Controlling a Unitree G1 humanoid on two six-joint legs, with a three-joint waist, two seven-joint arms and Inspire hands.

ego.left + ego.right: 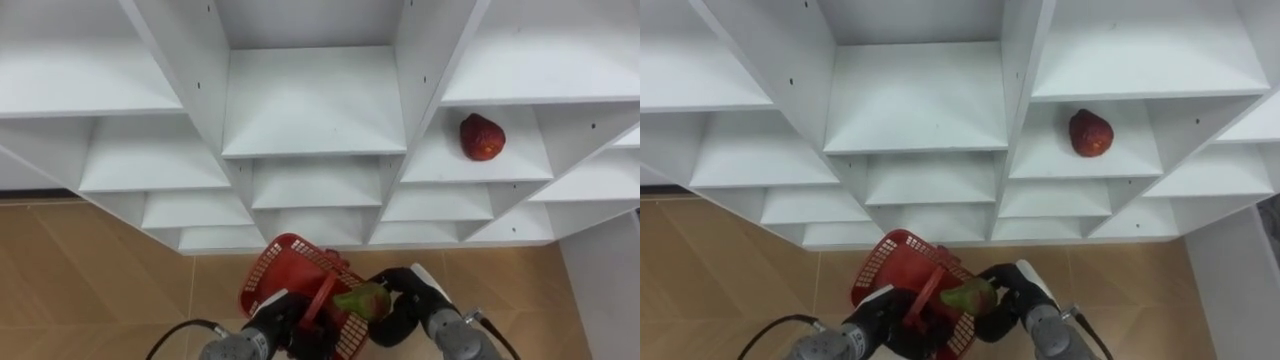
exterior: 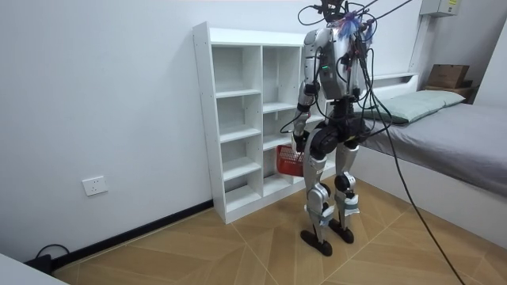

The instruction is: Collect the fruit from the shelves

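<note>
I stand close in front of a white closet [image 1: 312, 100] of open shelves. A red fruit [image 1: 481, 137] lies on a shelf in the right column, about hip height. Low in front of me hangs a red mesh basket [image 1: 283, 268], and my left hand [image 1: 268, 316] is curled round its handle. My right hand [image 1: 416, 300] is shut on a green fruit [image 1: 361, 298] held just over the basket's right rim. In the room view the basket [image 2: 290, 161] hangs at hip height between me and the shelves.
The other shelf compartments in the eye views look bare. Wooden floor [image 1: 90, 280] lies below the closet. A bed [image 2: 451, 127] stands behind me at the room view's right, and a white side panel [image 1: 600, 290] rises at my right.
</note>
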